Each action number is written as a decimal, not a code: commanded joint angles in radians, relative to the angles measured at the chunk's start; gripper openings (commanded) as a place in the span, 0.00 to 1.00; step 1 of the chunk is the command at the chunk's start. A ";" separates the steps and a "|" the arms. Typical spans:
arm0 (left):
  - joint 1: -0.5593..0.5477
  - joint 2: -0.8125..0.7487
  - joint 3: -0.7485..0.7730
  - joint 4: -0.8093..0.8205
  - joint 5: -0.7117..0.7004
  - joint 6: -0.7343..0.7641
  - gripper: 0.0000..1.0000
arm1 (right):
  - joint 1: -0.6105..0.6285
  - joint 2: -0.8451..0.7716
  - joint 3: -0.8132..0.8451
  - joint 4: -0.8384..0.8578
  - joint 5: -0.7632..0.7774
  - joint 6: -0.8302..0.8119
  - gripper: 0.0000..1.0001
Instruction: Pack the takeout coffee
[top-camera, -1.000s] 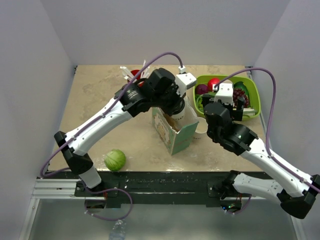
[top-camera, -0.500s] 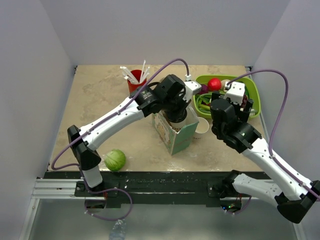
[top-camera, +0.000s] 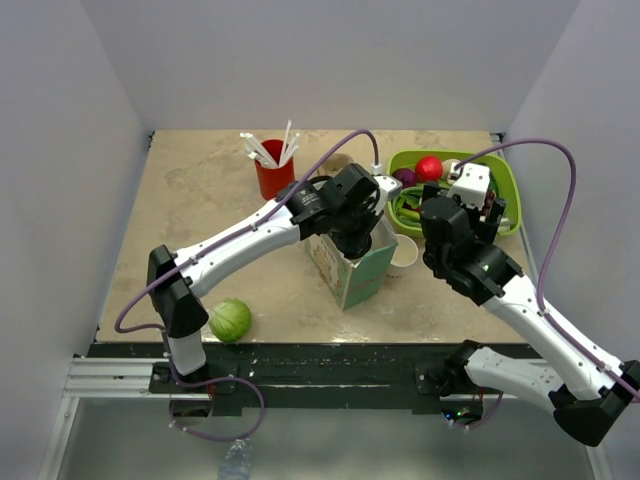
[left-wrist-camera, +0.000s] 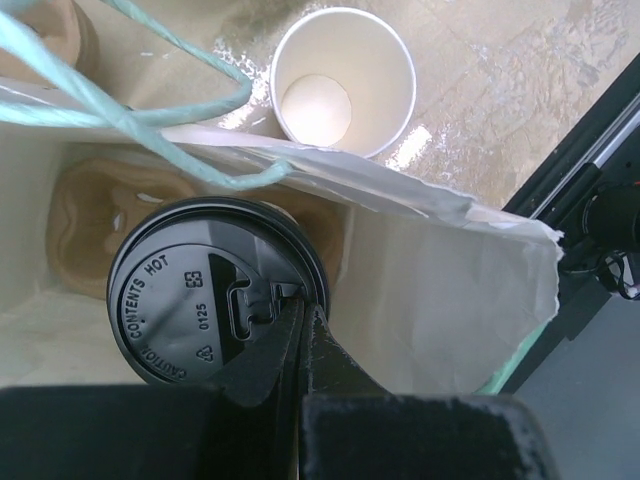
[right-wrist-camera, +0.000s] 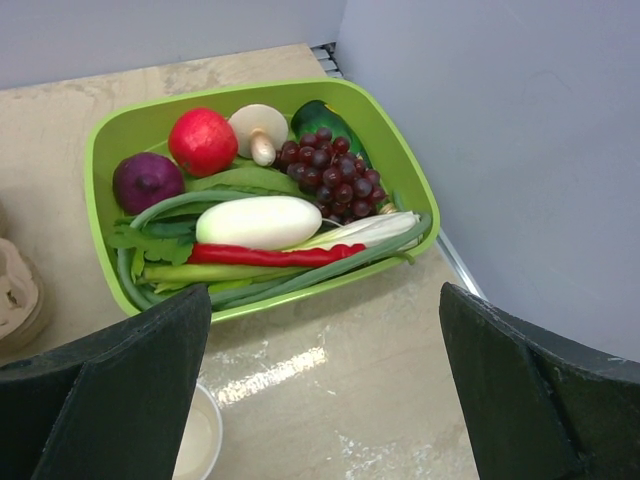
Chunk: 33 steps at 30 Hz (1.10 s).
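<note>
So, left jaws: clamped together on the near rim of the takeout coffee (left-wrist-camera: 195, 300). One of the fingertips (left-wrist-camera: 272, 352) lies on top of the lid, the other outside the rim.
takeout coffee: inside the paper bag (left-wrist-camera: 440, 300), black lid up. The cup body is hidden under the lid.
paper bag: upright mid-worktop (top-camera: 200, 220), mouth open, teal twine handles (left-wrist-camera: 150, 100) looped across the opening. The left arm reaches down into it from above.
bag floor: a brown pulp cup carrier (left-wrist-camera: 85, 215) lies there, partly behind the lid. Cannot tell whether the coffee sits in it or hangs above it.
lidless white cup (left-wrist-camera: 345, 80): upright on the worktop, outside the bag and just beside its wall, inner bottom showing.
right jaws: wide apart, with the fingers (right-wrist-camera: 110, 390) hovering above the worktop, near the closer edge of the green tray (right-wrist-camera: 92, 170).
green tray: far right corner. It holds a red fruit, a mushroom, dark grapes, a purple onion, a white vegetable, a red chili and greens.
red cup (top-camera: 272, 178): white straws standing in it, on the far side and well apart from the bag.
green cabbage (top-camera: 230, 320): near edge, left, beside the left arm's lower link.
</note>
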 joint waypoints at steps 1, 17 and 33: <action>-0.013 0.017 0.015 0.015 0.000 -0.054 0.00 | -0.008 0.005 0.017 0.009 0.017 0.031 0.98; -0.044 0.067 0.035 -0.005 0.023 -0.093 0.00 | -0.010 -0.002 0.014 0.009 -0.015 0.036 0.98; -0.047 0.161 0.055 -0.055 -0.002 -0.099 0.00 | -0.008 -0.002 0.011 0.021 -0.045 0.030 0.98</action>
